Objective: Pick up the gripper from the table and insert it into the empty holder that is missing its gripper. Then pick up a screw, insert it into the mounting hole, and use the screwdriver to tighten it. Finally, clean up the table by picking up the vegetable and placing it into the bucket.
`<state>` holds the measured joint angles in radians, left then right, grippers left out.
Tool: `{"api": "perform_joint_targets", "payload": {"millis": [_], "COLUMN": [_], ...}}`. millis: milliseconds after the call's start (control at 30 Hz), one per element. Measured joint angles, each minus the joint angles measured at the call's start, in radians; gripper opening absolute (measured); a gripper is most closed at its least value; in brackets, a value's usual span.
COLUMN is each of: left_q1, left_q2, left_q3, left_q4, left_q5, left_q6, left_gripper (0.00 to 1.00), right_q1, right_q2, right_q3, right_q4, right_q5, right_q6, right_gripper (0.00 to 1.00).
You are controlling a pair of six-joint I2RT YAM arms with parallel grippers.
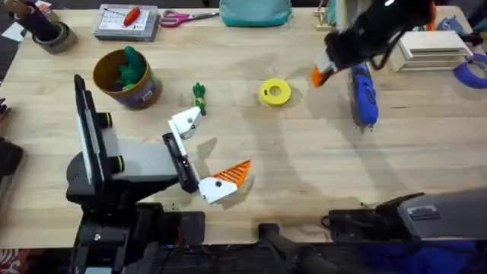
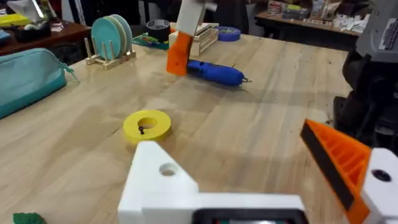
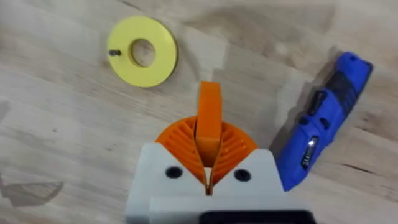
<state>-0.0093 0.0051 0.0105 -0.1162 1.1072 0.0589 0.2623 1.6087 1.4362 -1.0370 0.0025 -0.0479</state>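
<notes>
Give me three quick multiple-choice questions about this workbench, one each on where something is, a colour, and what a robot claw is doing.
1. Where is the fat blue cylindrical screwdriver?
A. In a tin can
B. Lying on the wooden table
C. Held by the left gripper

2. What colour is the flat plastic ring with the small dark screw on it?
A. Red
B. White
C. Yellow

3. What is the right gripper doing?
A. Shut on a loose orange ribbed plastic wedge
B. Open and empty
C. Holding the ring

Answers: 1 B, the overhead view shows it flat on the wood, with nothing gripping it. 2 C, both wrist views show it yellow. 3 A, the right wrist view shows the wedge pinched between its pads.
</notes>
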Motion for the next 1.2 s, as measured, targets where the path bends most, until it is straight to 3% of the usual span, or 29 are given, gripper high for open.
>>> {"api": "perform_joint_targets", "payload": {"millis": [267,467,800,867,900,1200], "left_q1": [0.0,0.0,0.0,0.0,0.0,0.0], "left_q2": [0.0,0.0,0.0,0.0,0.0,0.0], "left_q3": [0.0,0.0,0.0,0.0,0.0,0.0], "left_q4": [0.0,0.0,0.0,0.0,0.0,0.0], "left_q5": [0.0,0.0,0.0,0.0,0.0,0.0], "left_q6": [0.0,0.0,0.0,0.0,0.0,0.0], "left_gripper": [0.985,0.985,0.985,0.985,0.985,0.985], "right_q1": [0.006,0.074,0.127,0.127,0.121,0.076], "right_q2": [-0.172,-0.272,-0.419,-0.422,-0.422,-0.419], "right_q3": [0.008,-0.003,-0.252,-0.304,-0.378,-0.582], "right_q4": [-0.006,0.088,0.436,0.511,0.645,1.096], "right_q5": [-0.026,-0.045,-0.078,-0.124,-0.213,-0.511], "right_q6": [0.013,0.024,0.127,0.148,0.189,0.39], "right_gripper": [0.01,0.01,0.01,0.01,0.01,0.009]}}
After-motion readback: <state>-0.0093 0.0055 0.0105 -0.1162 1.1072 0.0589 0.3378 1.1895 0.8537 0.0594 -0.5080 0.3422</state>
